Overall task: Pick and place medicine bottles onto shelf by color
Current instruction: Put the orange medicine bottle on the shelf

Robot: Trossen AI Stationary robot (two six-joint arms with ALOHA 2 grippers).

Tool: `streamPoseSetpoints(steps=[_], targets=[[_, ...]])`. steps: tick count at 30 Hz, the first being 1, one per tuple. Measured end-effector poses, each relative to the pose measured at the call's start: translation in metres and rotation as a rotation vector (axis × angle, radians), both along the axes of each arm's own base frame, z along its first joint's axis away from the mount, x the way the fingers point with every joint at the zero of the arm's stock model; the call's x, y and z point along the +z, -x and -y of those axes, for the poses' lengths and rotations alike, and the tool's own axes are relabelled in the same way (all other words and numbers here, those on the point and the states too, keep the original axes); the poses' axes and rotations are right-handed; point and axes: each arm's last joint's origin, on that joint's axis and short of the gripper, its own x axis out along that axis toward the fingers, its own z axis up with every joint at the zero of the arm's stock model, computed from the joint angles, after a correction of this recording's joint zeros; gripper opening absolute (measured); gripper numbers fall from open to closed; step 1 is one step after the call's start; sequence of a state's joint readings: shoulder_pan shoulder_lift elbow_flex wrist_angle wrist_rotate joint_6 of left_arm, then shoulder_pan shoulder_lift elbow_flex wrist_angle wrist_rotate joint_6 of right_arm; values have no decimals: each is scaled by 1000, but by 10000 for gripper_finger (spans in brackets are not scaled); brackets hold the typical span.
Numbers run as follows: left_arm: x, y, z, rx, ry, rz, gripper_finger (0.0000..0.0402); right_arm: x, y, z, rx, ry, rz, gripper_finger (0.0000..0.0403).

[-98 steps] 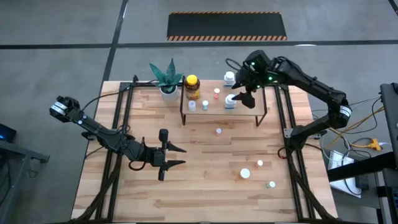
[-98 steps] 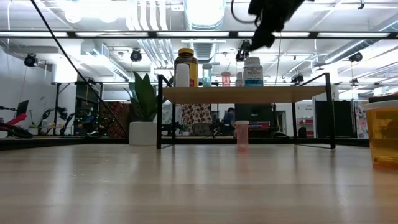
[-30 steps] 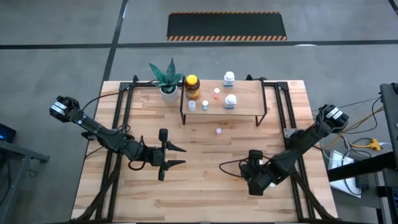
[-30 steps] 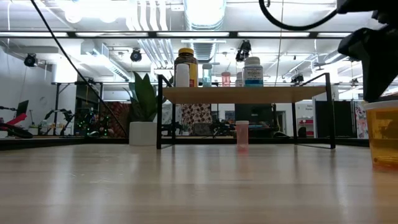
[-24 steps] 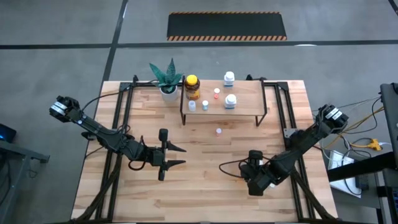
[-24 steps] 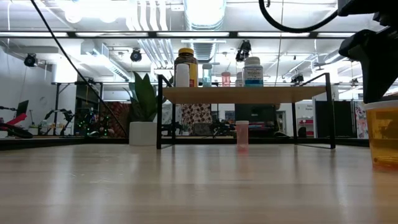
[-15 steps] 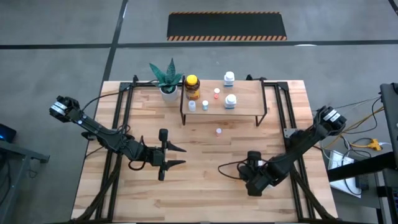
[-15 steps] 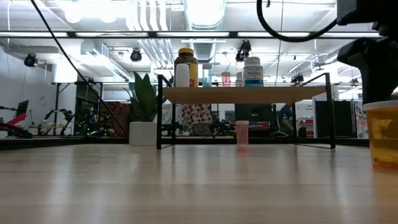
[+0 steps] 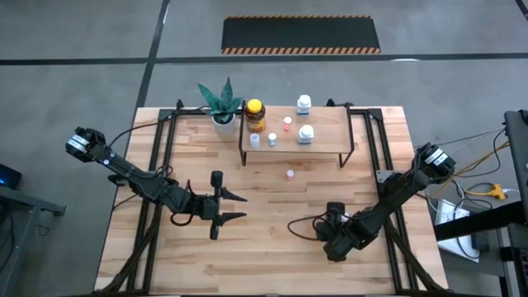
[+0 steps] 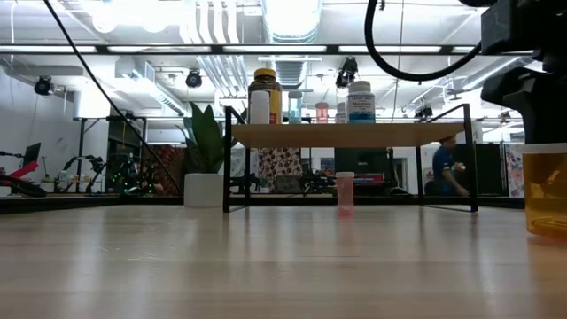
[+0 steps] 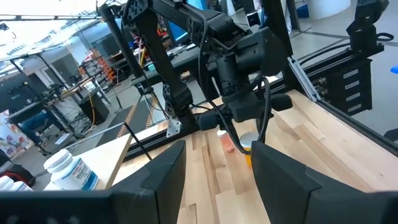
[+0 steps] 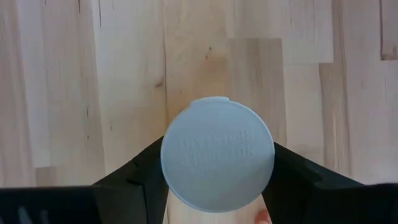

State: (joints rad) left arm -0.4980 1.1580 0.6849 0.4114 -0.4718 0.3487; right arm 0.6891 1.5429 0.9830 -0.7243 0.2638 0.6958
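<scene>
The right gripper points straight down near the table's front right, its two dark fingers set on either side of a round, pale embossed cap of a translucent amber bottle standing on the light wooden plank tabletop; the fingers sit against the cap's edges, but whether they are actually pressing on it cannot be told. The left gripper waits high over the table's left-centre, its smooth black fingers parted with nothing between them. Farther back stands the low light-wood shelf on thin black metal legs, carrying a larger amber bottle with a yellow cap, a white bottle with a blue label and a few tiny white bottles. A small pink-capped bottle stands on the table just in front of the shelf, and a white pot with a spiky green plant sits beside the shelf's left end.
</scene>
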Motion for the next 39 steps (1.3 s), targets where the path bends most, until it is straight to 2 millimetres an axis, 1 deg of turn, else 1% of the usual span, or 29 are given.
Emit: streamPoseSetpoints(steps=[4,9,14,19,25,32,36,39], targets=[[0,0,0,0,2,0,164,4,1,1,0,-11,13,199],[0,0,0,1,3,0,164,8,0,0,-1,-19,21,194],[0,0,0,1,4,0,164,21,-6,-5,2,-44,40,193],[0,0,0,1,4,0,164,41,-11,-8,0,-43,38,193],[0,0,0,1,7,-1,164,71,-18,-14,10,-56,70,194],[0,0,0,2,31,-1,164,112,-24,-19,59,-68,116,194],[-1,0,0,4,54,-5,164,138,-24,-17,71,-25,150,194],[-2,0,0,3,56,-6,164,153,-24,-13,85,23,174,194]])
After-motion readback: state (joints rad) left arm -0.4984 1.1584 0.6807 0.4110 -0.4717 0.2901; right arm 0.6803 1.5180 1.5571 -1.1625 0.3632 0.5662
